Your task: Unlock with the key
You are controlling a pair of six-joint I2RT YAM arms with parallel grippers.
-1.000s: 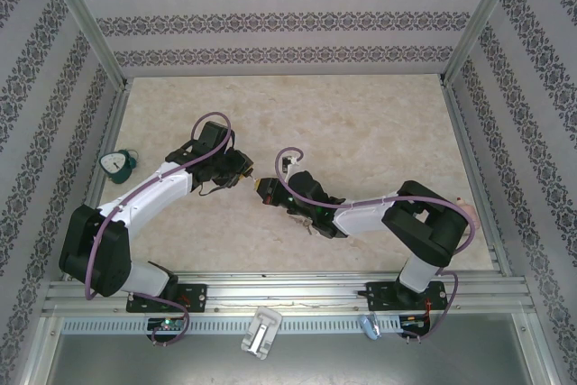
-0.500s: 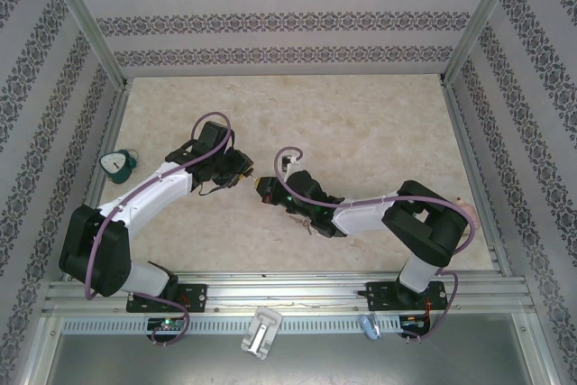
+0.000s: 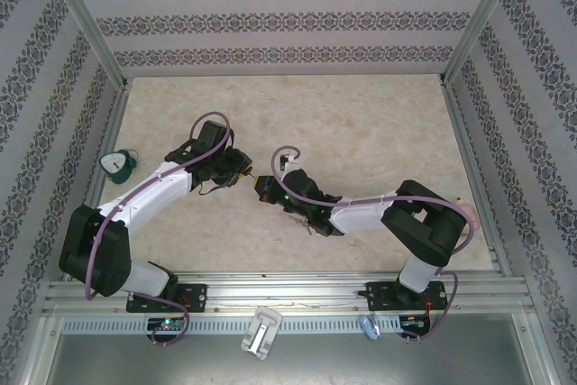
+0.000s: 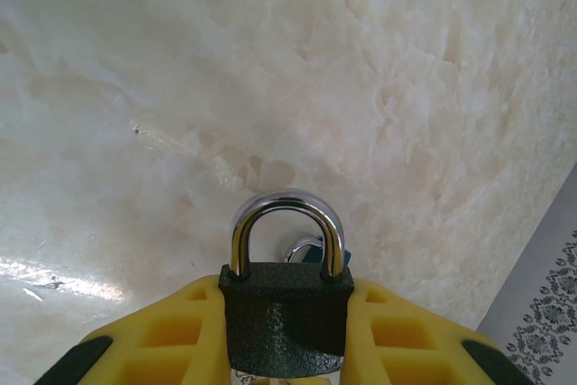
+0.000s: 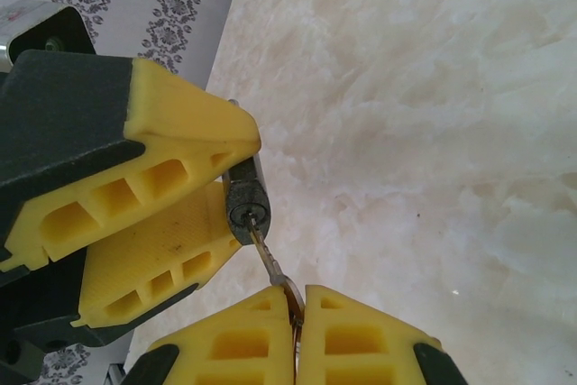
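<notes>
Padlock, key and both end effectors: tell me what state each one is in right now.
padlock: locked, shackle seated in the body on both sides.
key: tip at the keyway in the padlock's base, blade mostly outside.
left end effector: shut on the padlock.
right end effector: shut on the key's head.

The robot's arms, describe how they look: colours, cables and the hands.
The left arm and right arm each have bulky black joints joined by a white shell section, with a purple cable looping loosely along each. The left hand and right hand have black bodies and yellow wedge-shaped fingers with hollow, ribbed cells.
</notes>
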